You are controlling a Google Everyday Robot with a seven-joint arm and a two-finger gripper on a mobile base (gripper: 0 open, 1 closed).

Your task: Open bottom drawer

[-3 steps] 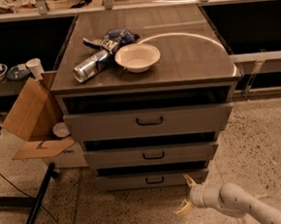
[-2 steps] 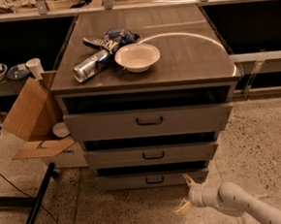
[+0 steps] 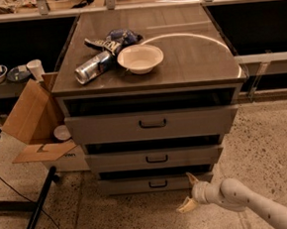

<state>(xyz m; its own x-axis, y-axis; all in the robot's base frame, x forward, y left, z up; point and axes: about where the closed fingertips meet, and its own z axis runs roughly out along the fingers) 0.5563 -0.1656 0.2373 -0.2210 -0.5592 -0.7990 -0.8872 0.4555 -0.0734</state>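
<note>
The bottom drawer (image 3: 139,185) is the lowest and narrowest grey front of the cabinet, near the floor, with a small black bar handle (image 3: 158,184) at its centre. It looks closed or nearly so. My gripper (image 3: 189,192) is low, just right of and slightly in front of that handle, not touching it. Its two pale fingers (image 3: 186,206) are spread apart and point left toward the drawer. Nothing is between them. The white arm comes in from the lower right corner.
Above are the mid-sized drawer (image 3: 117,162) and the tall top drawer (image 3: 100,128). On the cabinet top (image 3: 193,58) lie a white bowl (image 3: 140,58), a can (image 3: 93,67) and a crumpled bag (image 3: 113,39). An open cardboard box (image 3: 32,122) stands at the left, a black stand leg (image 3: 37,212) on the floor.
The gripper has shifted very slightly; otherwise nothing has visibly changed.
</note>
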